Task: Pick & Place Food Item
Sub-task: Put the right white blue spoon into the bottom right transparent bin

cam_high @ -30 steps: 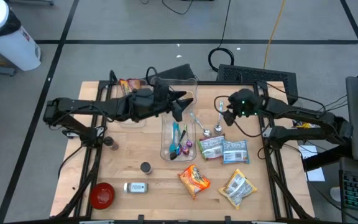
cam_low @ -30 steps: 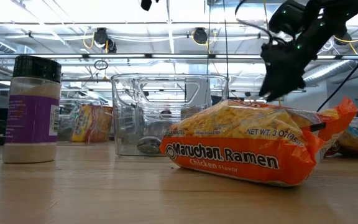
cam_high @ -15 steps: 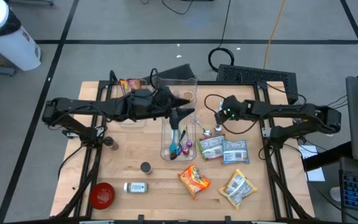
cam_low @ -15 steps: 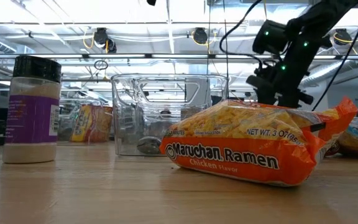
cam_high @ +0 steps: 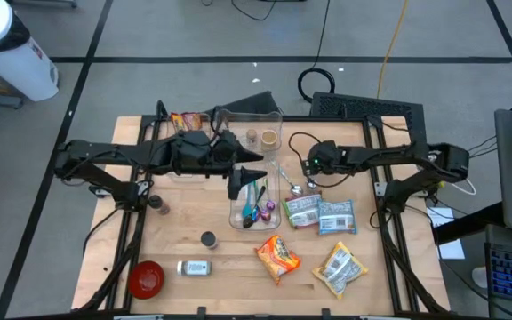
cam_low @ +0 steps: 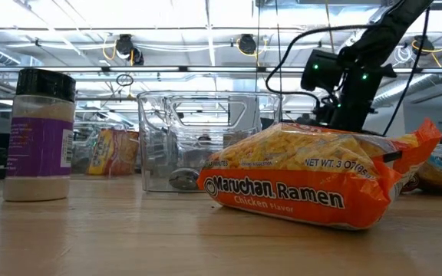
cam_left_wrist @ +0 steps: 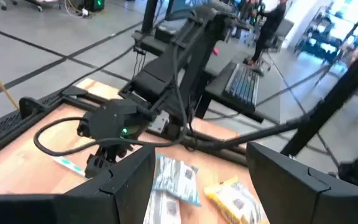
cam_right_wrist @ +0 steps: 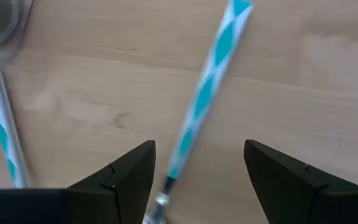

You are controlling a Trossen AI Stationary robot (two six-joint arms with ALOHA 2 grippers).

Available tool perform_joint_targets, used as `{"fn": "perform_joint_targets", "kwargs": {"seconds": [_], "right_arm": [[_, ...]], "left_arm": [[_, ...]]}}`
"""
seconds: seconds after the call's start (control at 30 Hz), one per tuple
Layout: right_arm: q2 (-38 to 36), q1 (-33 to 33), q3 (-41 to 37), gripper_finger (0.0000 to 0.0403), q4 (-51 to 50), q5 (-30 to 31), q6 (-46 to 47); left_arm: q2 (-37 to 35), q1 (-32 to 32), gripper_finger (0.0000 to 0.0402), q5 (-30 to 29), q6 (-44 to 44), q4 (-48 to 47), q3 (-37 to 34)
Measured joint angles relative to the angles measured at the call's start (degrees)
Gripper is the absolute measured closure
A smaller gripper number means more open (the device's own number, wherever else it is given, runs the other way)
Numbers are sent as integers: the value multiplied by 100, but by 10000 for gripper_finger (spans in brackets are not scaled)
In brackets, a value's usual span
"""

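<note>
High view shows the wooden table (cam_high: 194, 222) with both arms reaching toward its middle. The clear bin (cam_high: 254, 182) stands there upright with utensils lying inside, apparently the drop-off, so the arms crowd around it. The left gripper (cam_high: 245, 178) hangs over the bin's middle, its fingers spread wide with nothing between them, seemingly waiting. The right gripper (cam_high: 308, 171) sits low just right of the bin, over a striped-handled utensil (cam_right_wrist: 205, 99) lying flat on the wood; the wrist view shows its fingers apart on either side of the handle, not yet pressing it. That looks like the item in hand, though it is cutlery, not food.

Food packets lie in front of the right gripper: the ramen packet (cam_high: 278, 255), a yellow packet (cam_high: 340, 268), and two pale pouches (cam_high: 319, 212) touching each other. A spice jar (cam_low: 45, 134), a red bowl (cam_high: 147, 278) and a small dark cap (cam_high: 208, 239) sit well to the left, out of the way. The bin's wall and the left arm above it seem the chief obstructions.
</note>
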Motion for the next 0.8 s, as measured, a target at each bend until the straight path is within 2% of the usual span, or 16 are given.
{"fn": "perform_joint_targets", "kwargs": {"seconds": [0.2,0.33,0.53,0.8], "right_arm": [[245,0,3,168,258,-31,258],[371,0,4,189,173,-27,257],[424,0,6,250,133,-9,169],[426,-2,4,355,118,-44,60]], "left_arm": [[-38,-111,147,0,81,-245,2],[-66,-141,147,-7,160,-310,2],[-58,-141,147,-7,241,-367,2],[-58,-136,147,48,296,-420,2]]}}
